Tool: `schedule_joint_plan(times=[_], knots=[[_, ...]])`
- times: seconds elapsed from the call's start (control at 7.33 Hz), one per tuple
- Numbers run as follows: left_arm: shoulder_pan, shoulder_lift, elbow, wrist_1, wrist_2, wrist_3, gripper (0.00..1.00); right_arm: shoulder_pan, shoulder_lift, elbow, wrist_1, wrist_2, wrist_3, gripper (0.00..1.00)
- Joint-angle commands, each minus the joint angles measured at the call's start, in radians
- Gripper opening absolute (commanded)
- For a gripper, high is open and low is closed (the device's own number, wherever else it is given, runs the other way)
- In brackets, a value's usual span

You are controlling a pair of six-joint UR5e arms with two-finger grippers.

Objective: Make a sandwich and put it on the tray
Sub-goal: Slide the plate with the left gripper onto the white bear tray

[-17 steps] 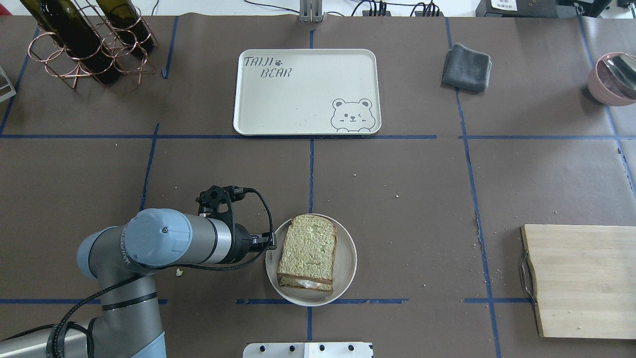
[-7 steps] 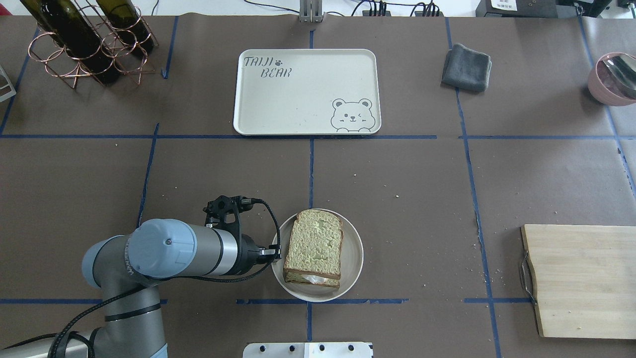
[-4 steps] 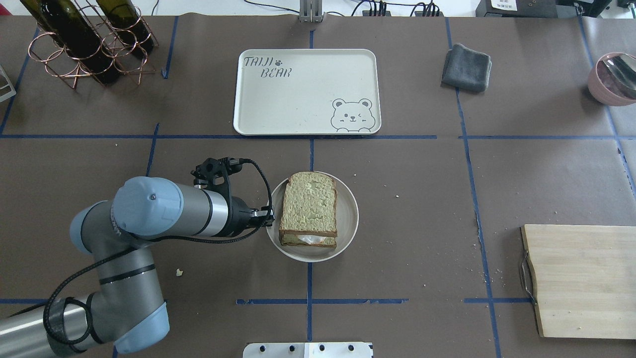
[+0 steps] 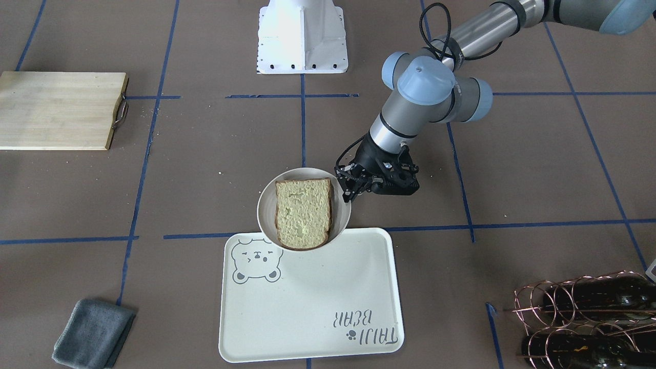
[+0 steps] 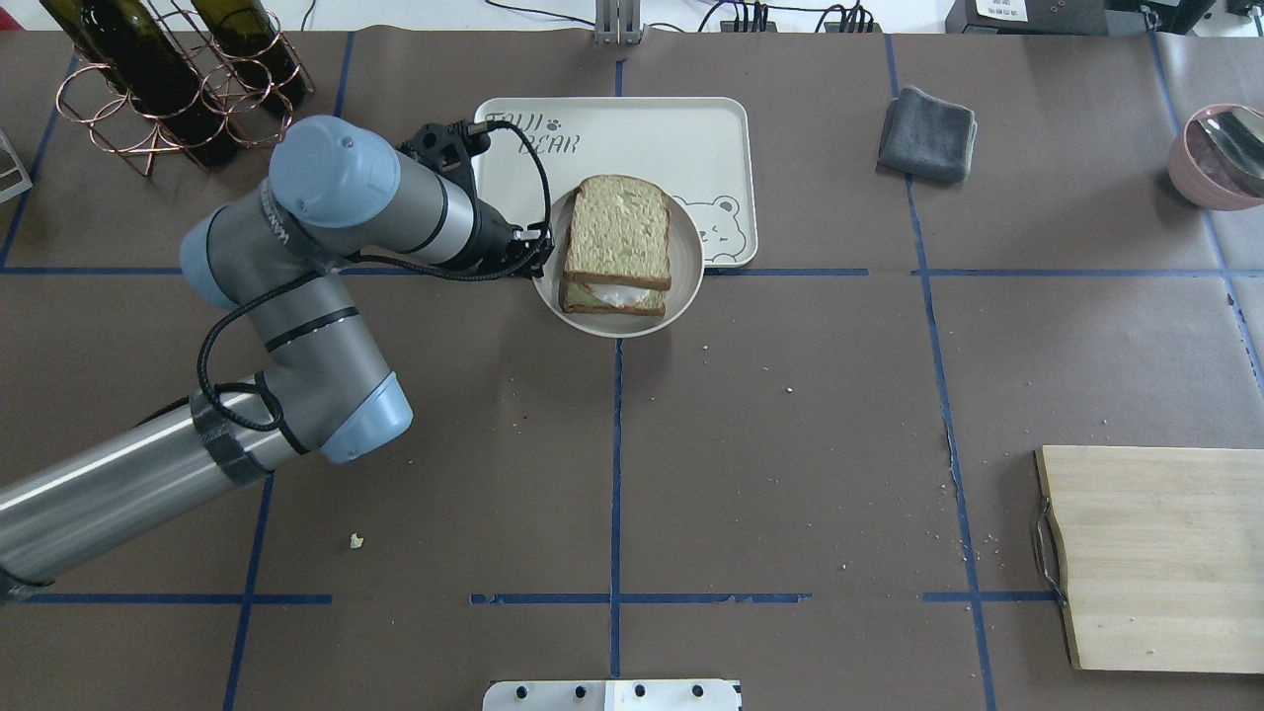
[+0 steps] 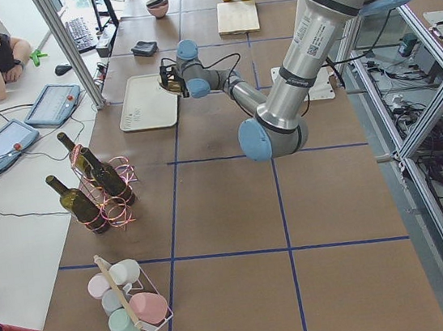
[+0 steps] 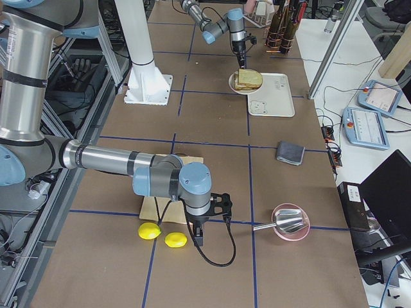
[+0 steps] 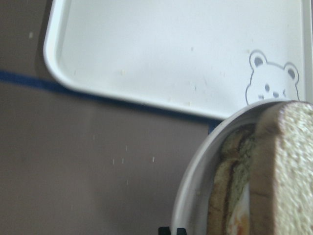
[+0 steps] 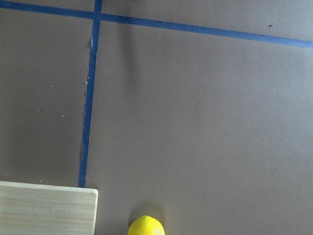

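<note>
The sandwich (image 5: 617, 237), two bread slices with white egg showing between them, lies on a small round white plate (image 5: 688, 267). My left gripper (image 5: 538, 252) is shut on the plate's left rim and holds it in the air over the near edge of the cream tray (image 5: 691, 138), by the bear drawing. The front view shows the gripper (image 4: 344, 187), the sandwich (image 4: 302, 211), the plate (image 4: 265, 210) and the tray (image 4: 307, 307). The left wrist view shows the sandwich (image 8: 279, 171) and the tray (image 8: 171, 49). My right gripper (image 7: 196, 239) hangs low near two lemons; I cannot tell its state.
A wine bottle rack (image 5: 178, 79) stands at the far left, close to my left arm. A grey cloth (image 5: 928, 133) lies right of the tray. A pink bowl (image 5: 1220, 153) is at the far right. A wooden cutting board (image 5: 1155, 558) lies near right, with lemons (image 7: 157, 234) beside it.
My left gripper has lifted the plate with the sandwich and carried it away from the robot, from the near middle of the table to the tray's near edge.
</note>
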Motion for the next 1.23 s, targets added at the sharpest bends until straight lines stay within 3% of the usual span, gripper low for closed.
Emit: schedule_joint_plan(times=[0.0, 0.27, 0.55, 0.68, 0.95, 1.09], knots=[[-0.071, -0.147, 0.252, -0.054, -0.021, 0.063, 0.00, 0.000, -0.002, -0.003, 0.001, 0.000, 0.001, 1.00], [-0.070, -0.230, 0.467, -0.195, -0.012, 0.066, 0.00, 0.003, 0.001, -0.003, 0.001, 0.000, 0.001, 1.00], [-0.064, -0.241, 0.500, -0.213, 0.008, 0.068, 0.00, 0.003, 0.003, -0.003, 0.001, 0.000, 0.001, 1.00], [-0.061, -0.241, 0.500, -0.213, 0.016, 0.073, 0.10, 0.003, 0.003, -0.003, 0.001, 0.000, 0.004, 1.00], [-0.062, -0.238, 0.495, -0.213, 0.019, 0.167, 0.90, 0.003, 0.003, -0.003, 0.001, 0.002, 0.010, 1.00], [-0.073, -0.235, 0.491, -0.210, 0.021, 0.216, 1.00, 0.003, 0.006, -0.003, 0.001, 0.002, 0.012, 1.00]])
